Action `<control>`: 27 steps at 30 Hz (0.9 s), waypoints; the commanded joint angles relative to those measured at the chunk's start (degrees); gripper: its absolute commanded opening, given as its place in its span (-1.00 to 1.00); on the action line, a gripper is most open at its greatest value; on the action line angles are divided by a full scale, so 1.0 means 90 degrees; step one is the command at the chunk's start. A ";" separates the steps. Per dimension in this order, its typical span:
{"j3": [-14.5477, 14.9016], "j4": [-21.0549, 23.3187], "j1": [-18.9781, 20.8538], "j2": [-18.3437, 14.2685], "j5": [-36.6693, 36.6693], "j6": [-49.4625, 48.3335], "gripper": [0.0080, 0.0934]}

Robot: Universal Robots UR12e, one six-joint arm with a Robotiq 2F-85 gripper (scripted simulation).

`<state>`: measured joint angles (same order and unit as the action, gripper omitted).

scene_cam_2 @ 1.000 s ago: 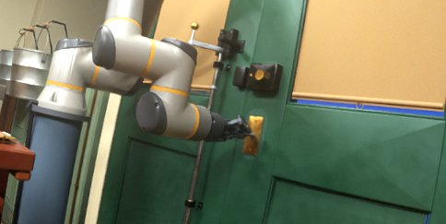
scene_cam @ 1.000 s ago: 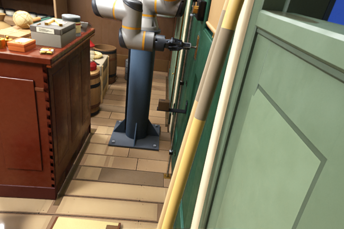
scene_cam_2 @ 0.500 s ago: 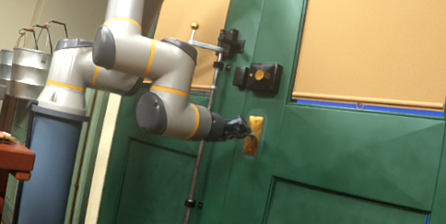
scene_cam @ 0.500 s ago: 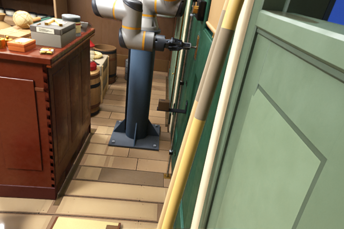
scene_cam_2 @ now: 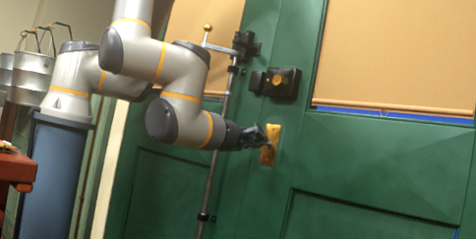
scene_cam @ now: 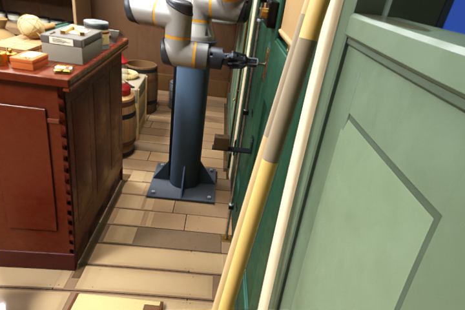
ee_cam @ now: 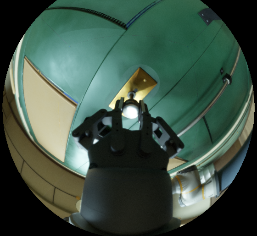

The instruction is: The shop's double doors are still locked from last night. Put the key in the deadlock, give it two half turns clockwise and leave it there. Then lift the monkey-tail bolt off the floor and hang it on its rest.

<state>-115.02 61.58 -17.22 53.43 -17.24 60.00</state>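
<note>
The key (ee_cam: pixel 131 108) sits with its shank in the brass deadlock plate (ee_cam: pixel 133 88) on the green door, its round bow pointing back at me. The same plate (scene_cam_2: pixel 270 143) shows at mid-height on the door, below a black rim lock (scene_cam_2: pixel 275 82). The monkey-tail bolt (scene_cam_2: pixel 216 134) is a long thin rod running down the door edge to the floor (scene_cam: pixel 227 234), its brass-knobbed handle (scene_cam_2: pixel 208 28) at the top. My gripper (ee_cam: pixel 131 105) reaches level at the plate (scene_cam: pixel 256 62) and is closed on the key's bow.
A wooden barrel (scene_cam: pixel 128 122) and crates stand behind the red shop counter (scene_cam: pixel 50 146), left of the aisle. My pedestal (scene_cam: pixel 186 124) is bolted to the plank floor close to the doors. A striped awning pole (scene_cam: pixel 273 146) leans across the near door.
</note>
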 commanded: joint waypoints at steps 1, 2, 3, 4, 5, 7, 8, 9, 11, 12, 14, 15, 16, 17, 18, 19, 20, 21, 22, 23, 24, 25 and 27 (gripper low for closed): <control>0.0003 0.0003 0.0000 0.0002 0.0003 0.0000 -0.38; 0.0003 0.0003 0.0000 0.0002 0.0003 0.0000 -0.33; 0.0003 0.0003 0.0000 0.0002 0.0003 0.0000 -0.29; 0.0003 0.0003 0.0000 0.0002 0.0003 0.0000 -0.24; 0.0003 0.0003 0.0000 0.0002 0.0003 0.0000 -0.19; 0.0003 0.0003 0.0000 0.0002 0.0003 0.0000 -0.10; 0.0003 0.0003 0.0000 0.0002 0.0003 0.0000 -0.05; 0.0003 0.0003 0.0000 0.0002 0.0003 0.0000 0.00; 0.0003 0.0003 0.0000 0.0002 0.0003 0.0000 0.09; 0.0003 0.0003 0.0000 0.0002 0.0003 0.0000 0.12; 0.0003 0.0003 0.0000 0.0002 0.0003 0.0000 0.12; 0.0003 0.0003 0.0000 0.0002 0.0003 0.0000 0.12; 0.0003 0.0003 0.0000 0.0002 0.0003 0.0000 0.12; 0.0003 0.0003 0.0000 0.0002 0.0003 0.0000 0.12; 0.0003 0.0003 0.0000 0.0002 0.0003 0.0000 0.12; 0.0003 0.0003 0.0000 0.0002 0.0003 0.0000 0.12; 0.0003 0.0003 0.0000 0.0002 0.0003 0.0000 0.12; 0.0000 0.0004 0.0000 -0.0002 0.0003 0.0000 0.12; 0.0000 0.0004 0.0000 -0.0002 0.0003 0.0000 0.12; 0.0000 0.0004 0.0000 -0.0001 0.0003 0.0000 0.12; 0.0001 0.0004 0.0000 -0.0001 0.0003 0.0000 0.12; 0.0001 0.0004 0.0000 -0.0001 0.0003 0.0000 0.12; 0.0002 0.0004 0.0000 0.0000 0.0003 0.0000 0.12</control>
<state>-115.03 61.61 -17.22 53.39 -17.22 60.00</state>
